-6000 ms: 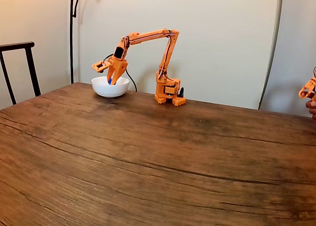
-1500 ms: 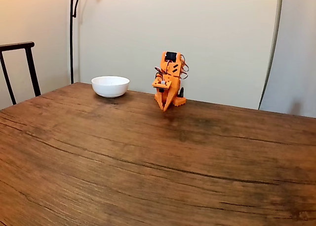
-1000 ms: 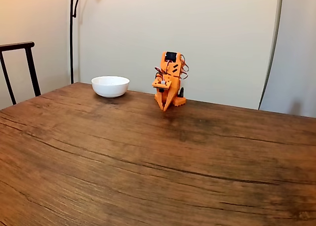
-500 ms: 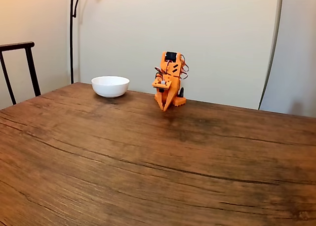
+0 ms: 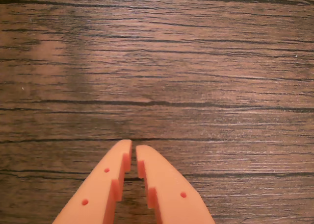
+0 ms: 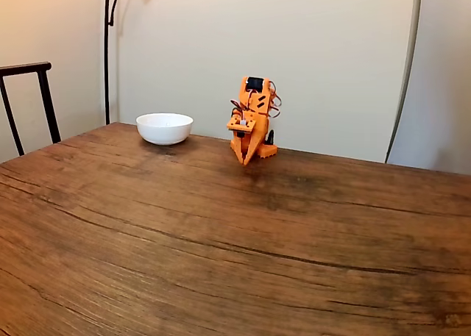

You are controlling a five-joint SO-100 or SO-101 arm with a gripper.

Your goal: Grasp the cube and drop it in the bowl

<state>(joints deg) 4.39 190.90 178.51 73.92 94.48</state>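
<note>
The orange arm (image 6: 252,119) sits folded up over its base at the far side of the wooden table (image 6: 221,233), with its gripper (image 6: 247,162) pointing down toward the tabletop. In the wrist view, the gripper (image 5: 133,146) enters from the bottom edge, and its 2 orange fingers (image 5: 105,182) lie almost together, with only a thin slit between the tips and nothing held between them. Under them is bare dark wood grain (image 5: 196,77).

In the fixed view, the white bowl (image 6: 164,128) stands on the table to the left of the arm, near it but apart, close to the far edge. The cube cannot be made out; the bowl's inside is hidden behind its rim from this low angle, so whether the cube lies in it cannot be told.

A dark chair back (image 6: 28,101) stands at the left edge, and a thin black pole (image 6: 107,53) rises against the pale wall (image 6: 331,56) behind the bowl.
</note>
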